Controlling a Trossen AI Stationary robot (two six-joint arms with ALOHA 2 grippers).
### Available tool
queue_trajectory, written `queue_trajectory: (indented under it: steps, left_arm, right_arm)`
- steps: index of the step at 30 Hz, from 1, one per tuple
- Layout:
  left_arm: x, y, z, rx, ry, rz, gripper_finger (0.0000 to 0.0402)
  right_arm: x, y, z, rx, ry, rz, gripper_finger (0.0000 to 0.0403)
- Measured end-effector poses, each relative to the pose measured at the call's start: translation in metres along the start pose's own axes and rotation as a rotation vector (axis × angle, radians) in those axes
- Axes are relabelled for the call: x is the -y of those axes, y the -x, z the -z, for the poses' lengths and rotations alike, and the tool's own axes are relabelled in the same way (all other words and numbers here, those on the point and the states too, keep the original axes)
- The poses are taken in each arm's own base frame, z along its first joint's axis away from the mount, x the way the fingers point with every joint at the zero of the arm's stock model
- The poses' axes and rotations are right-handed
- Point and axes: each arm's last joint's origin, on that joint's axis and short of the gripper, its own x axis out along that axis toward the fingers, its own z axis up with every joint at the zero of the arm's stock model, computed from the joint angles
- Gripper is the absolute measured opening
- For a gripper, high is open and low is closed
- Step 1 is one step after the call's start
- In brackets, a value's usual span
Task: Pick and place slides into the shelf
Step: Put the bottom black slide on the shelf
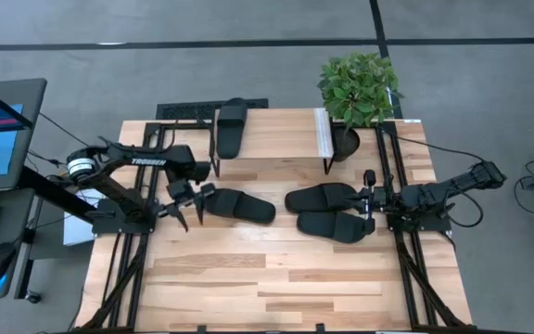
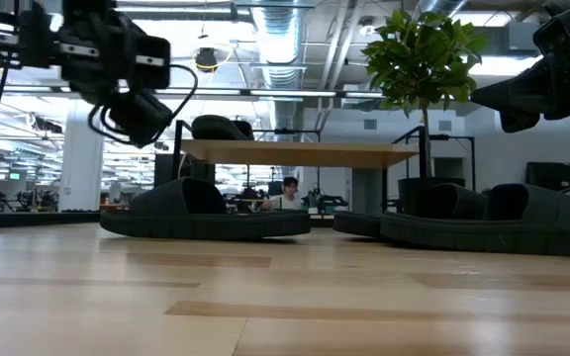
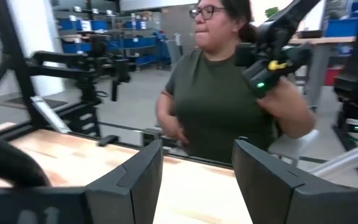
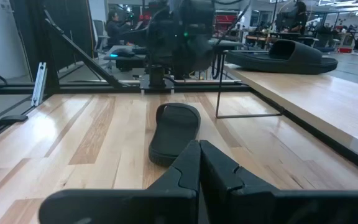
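Tabletop slide (image 1: 239,206) just beside left pincer (image 1: 185,202).

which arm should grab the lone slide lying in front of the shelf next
Left, probably. The left gripper is open right beside the lone slide; the right gripper is shut, across the table by the other two.

light: bright, even, from ceiling strip lights (image 2: 295,44) | shadows: soft under slides (image 1: 327,211) | blur: person (image 3: 229,93), near table (image 2: 285,316) soft

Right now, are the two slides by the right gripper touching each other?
Touching. The high view shows the upper slide and lower slide overlapping with no table between them, beside the right gripper.
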Motion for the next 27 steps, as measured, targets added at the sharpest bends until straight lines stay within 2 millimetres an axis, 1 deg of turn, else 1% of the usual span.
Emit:
queue_trajectory:
  steps: [3, 7, 27]
  left_arm:
    - [0.009, -0.008, 0.007, 0.001, 0.031, 0.043, 0.0183]
    - [0.016, -0.015, 0.012, 0.003, 0.054, 0.086, 0.0183]
    - [0.023, -0.034, 0.013, -0.008, 0.194, 0.203, 0.0183]
  right_arm:
    - [0.000, 0.000, 0.000, 0.000, 0.000, 0.000, 0.0000]
    - [0.000, 0.000, 0.000, 0.000, 0.000, 0.000, 0.0000]
    - [0.000, 0.000, 0.000, 0.000, 0.000, 0.000, 0.0000]
